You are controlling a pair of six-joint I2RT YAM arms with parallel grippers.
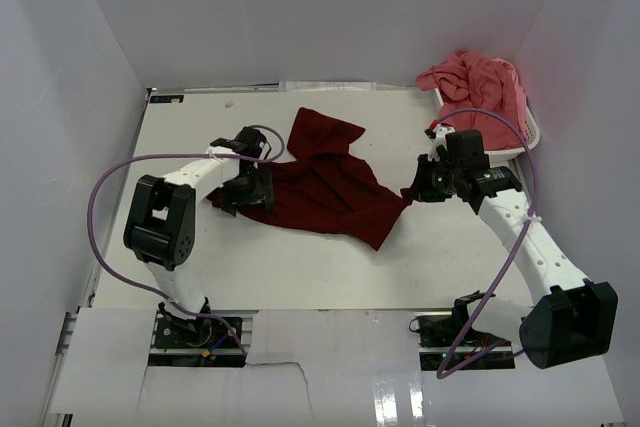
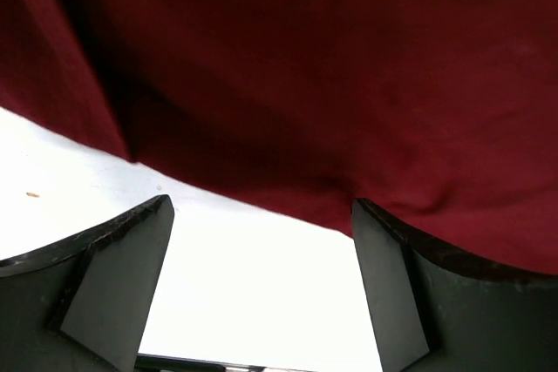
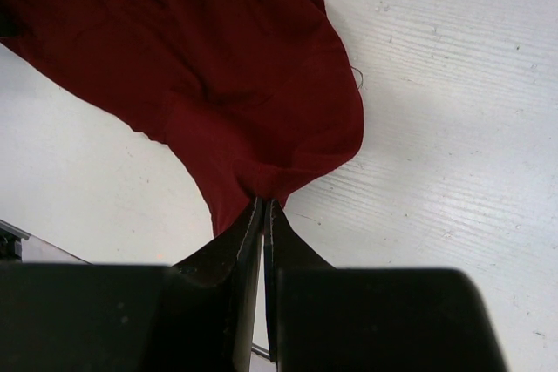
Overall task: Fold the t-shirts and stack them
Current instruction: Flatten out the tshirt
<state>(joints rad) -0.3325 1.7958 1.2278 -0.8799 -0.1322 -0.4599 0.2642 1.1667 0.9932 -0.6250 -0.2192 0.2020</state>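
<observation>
Corner of maroon t-shirt (image 3: pixel 218 67) inside closed right hand (image 3: pixel 263 205)

Maroon t-shirt (image 1: pixel 325 187); coral-pink t-shirt (image 1: pixel 478 82); white basket (image 1: pixel 532 133); white table (image 1: pixel 300 267).

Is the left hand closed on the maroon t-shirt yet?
No, the left hand is wide open, the maroon t-shirt only reaching its tips.

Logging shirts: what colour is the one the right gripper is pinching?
Dark maroon shirt; clearest in the right wrist view.
</observation>
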